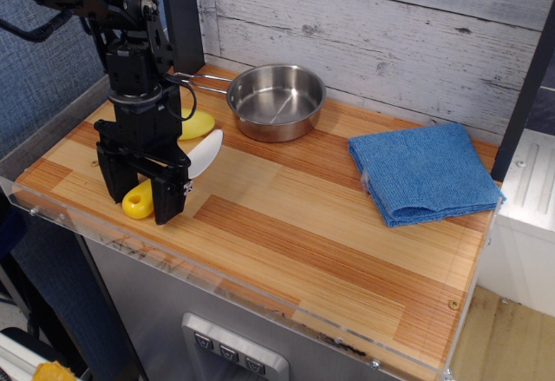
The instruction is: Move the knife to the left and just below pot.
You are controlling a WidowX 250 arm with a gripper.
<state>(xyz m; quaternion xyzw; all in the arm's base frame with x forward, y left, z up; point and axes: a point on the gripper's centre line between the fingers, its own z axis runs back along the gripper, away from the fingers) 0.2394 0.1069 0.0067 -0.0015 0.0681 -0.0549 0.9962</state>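
fingers [139, 194] spread open, astride knife [173, 175] — handle partly hidden — nothing gripped.

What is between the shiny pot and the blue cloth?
Nothing. In the observation.image view, only bare wooden tabletop lies between the pot and the blue cloth.

Left side of the table [286, 242] is crowded: claw [139, 197] stands w/ fingers apart over the knife [173, 177], yellow toy [198, 123] just behind it, pot [276, 101] further back at upper centre w/ its thin handle sticking left behind the arm. Blue cloth [425, 171] takes up the right. Wide bare strip runs btwn knife and cloth, down centre and along the front edge. Plank wall shuts off the back.
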